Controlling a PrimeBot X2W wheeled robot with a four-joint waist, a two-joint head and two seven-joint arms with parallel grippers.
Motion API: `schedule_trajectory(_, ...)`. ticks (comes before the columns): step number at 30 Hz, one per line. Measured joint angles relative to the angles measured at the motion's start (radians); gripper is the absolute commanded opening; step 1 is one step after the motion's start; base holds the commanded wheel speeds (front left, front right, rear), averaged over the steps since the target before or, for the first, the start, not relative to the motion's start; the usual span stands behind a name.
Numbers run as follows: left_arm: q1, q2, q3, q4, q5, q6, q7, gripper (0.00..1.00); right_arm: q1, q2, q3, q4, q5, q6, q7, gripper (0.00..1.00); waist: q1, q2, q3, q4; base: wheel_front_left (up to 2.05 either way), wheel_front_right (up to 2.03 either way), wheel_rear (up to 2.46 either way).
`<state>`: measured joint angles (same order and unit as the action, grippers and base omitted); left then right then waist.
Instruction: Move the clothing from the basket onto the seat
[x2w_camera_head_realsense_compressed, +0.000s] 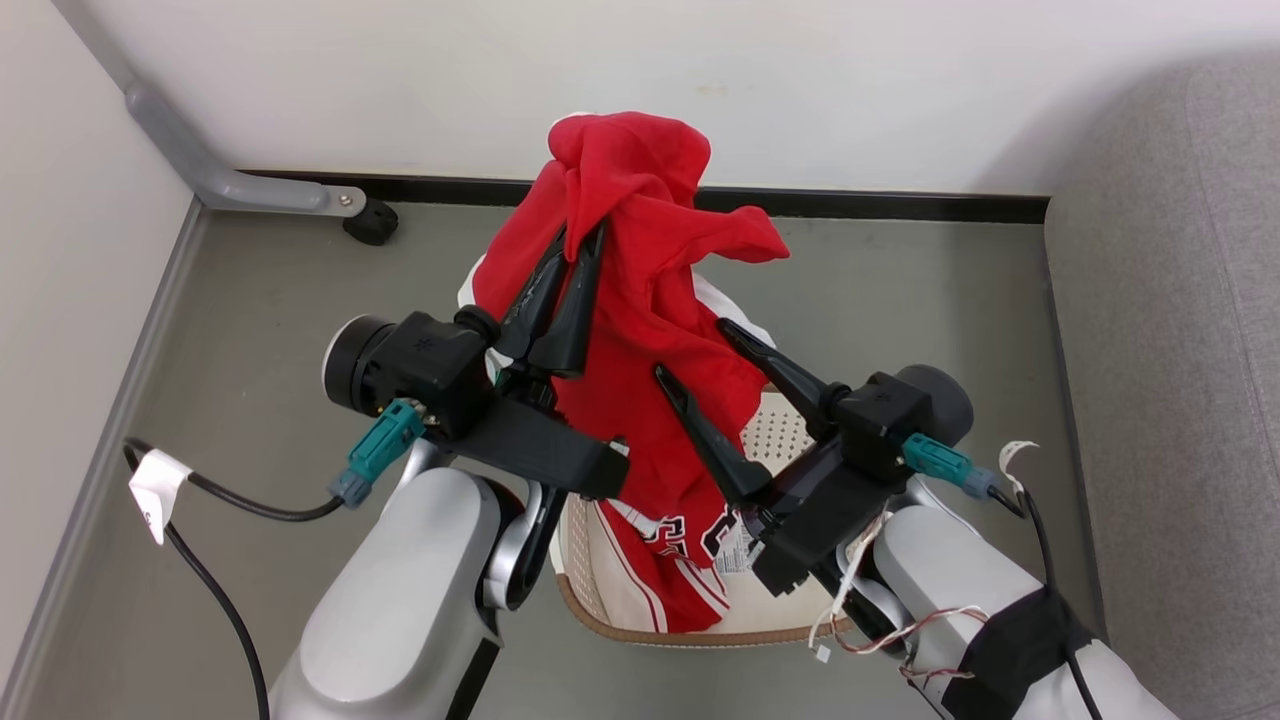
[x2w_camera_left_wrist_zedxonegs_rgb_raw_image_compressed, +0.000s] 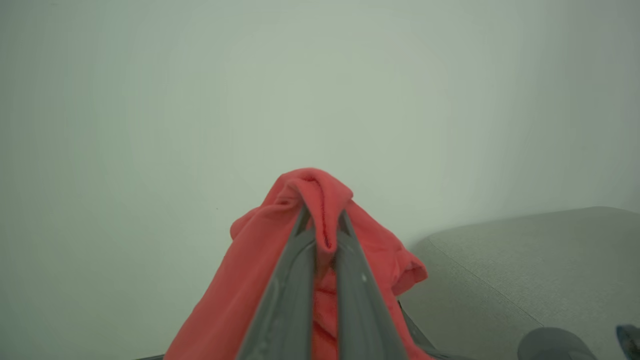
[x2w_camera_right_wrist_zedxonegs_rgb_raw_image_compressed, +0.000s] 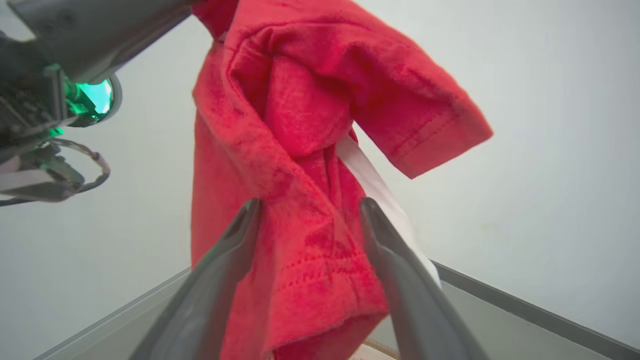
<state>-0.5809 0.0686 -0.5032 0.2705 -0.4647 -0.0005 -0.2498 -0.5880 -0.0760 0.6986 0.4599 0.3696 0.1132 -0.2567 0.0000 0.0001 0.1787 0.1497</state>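
Red clothing (x2w_camera_head_realsense_compressed: 640, 300) hangs above the basket (x2w_camera_head_realsense_compressed: 785, 432) — pinched at its top fold by the left gripper (x2w_camera_head_realsense_compressed: 583, 232), fingers pressed together on the cloth. The lower part, with block lettering and white stripes, lies inside the basket. Right gripper (x2w_camera_head_realsense_compressed: 691, 348): spread wide, one finger either side of the hanging cloth. Grey seat (x2w_camera_head_realsense_compressed: 1180, 350) stands to the right.

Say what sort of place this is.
Probably a home-style room corner, maybe a mock-up: a grey sofa, a laundry basket on a grey floor, bare white walls with black skirting.
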Motion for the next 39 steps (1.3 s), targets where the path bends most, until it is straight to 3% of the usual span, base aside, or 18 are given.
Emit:
schedule_trajectory(9, 0.0, -0.01, 0.0, -0.002, 0.002, -0.008, 0.0, 0.0, -0.033, 0.001, 0.018, 0.077, 0.002, 0.0, 0.0, 1.0, 0.0, 0.0, 0.007, 0.007, 0.0, 0.0, 0.0)
schedule_trajectory(10, 0.0, -0.011, -0.001, -0.002, 0.003, -0.008, 0.0, 0.0, -0.038, 0.001, 0.02, 0.085, 0.002, 0.0, 0.0, 0.87, 0.0, 0.0, 0.008, 0.008, 0.0, 0.0, 0.0)
schedule_trajectory(11, 0.0, -0.012, -0.002, -0.002, 0.003, -0.008, 0.0, 0.0, -0.042, 0.002, 0.021, 0.091, 0.005, 0.0, 0.0, 0.38, 0.0, 0.0, 0.009, 0.009, 0.0, 0.0, 0.0)
schedule_trajectory(12, 0.0, -0.012, -0.002, -0.002, 0.003, -0.009, 0.0, 0.0, -0.046, 0.001, 0.023, 0.097, 0.01, 0.0, 0.0, 0.0, 0.0, 0.0, 0.01, 0.01, 0.0, 0.0, 0.0)
schedule_trajectory(24, 0.001, -0.015, 0.012, 0.018, 0.003, -0.01, 0.0, 0.0, -0.064, 0.002, 0.05, 0.08, 0.074, 0.001, 0.0, 0.0, 0.0, 0.0, 0.012, 0.013, 0.0, 0.0, 0.0)
schedule_trajectory(25, 0.002, -0.015, 0.014, 0.021, 0.003, -0.01, 0.0, 0.07, -0.064, 0.002, 0.053, 0.076, 0.078, 0.001, 0.0, 0.0, 0.0, 0.0, 0.012, 0.011, 0.0, 0.0, 0.0)
schedule_trajectory(26, 0.002, -0.015, 0.016, 0.023, 0.005, -0.01, 0.0, 0.5, -0.064, 0.002, 0.056, 0.072, 0.083, 0.001, 0.0, 0.0, 0.0, 0.0, 0.012, 0.009, 0.0, 0.0, 0.0)
schedule_trajectory(27, 0.002, -0.016, 0.017, 0.026, 0.008, -0.01, 0.0, 1.0, -0.064, 0.002, 0.059, 0.069, 0.087, 0.001, 0.0, 0.0, 0.0, 0.0, 0.012, 0.008, 0.0, 0.0, 0.0)
schedule_trajectory(39, 0.017, -0.021, 0.026, 0.079, 0.021, -0.012, 0.0, 1.0, -0.064, 0.002, 0.067, 0.047, 0.108, 0.001, 0.0, 0.0, 0.0, -0.0001, 0.011, -0.01, 0.0, 0.0, 0.0)
